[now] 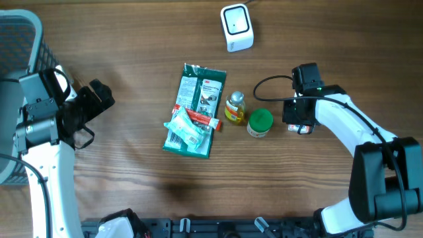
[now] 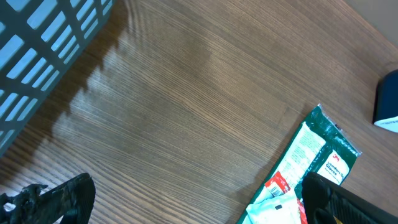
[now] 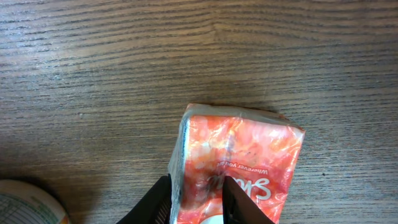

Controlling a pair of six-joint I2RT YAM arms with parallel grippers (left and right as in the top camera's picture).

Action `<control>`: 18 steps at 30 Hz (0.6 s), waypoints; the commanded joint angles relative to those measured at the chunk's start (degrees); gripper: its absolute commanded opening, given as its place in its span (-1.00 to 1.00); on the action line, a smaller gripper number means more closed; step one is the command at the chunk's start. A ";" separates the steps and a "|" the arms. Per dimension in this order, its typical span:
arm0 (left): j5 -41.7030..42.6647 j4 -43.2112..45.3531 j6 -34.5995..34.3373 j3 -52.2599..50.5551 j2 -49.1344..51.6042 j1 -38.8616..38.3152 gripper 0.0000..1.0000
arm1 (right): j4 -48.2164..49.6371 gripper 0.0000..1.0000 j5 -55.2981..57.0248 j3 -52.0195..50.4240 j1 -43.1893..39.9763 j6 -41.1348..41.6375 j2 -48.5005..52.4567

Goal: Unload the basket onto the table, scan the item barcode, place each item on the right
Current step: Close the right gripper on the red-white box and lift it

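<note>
Noted right gripper [image 3: 194,183] part open over orange packet [image 3: 249,149], just right of green-lidded jar [image 1: 260,122], well apart from white scanner [image 1: 236,28]; left gripper [image 1: 99,99] spread wide, empty, near basket [image 1: 20,39].

One each: scanner [image 1: 236,26], bottle [image 1: 234,108], jar [image 1: 260,122], carton [image 3: 249,149], basket [image 1: 25,33], green packet [image 1: 201,89]
</note>
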 commanded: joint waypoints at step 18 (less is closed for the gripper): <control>0.68 0.13 1.18 0.04 0.11 -0.15 1.00 | -0.63 -0.35 -1.18 1.05 -0.13 -0.52 0.07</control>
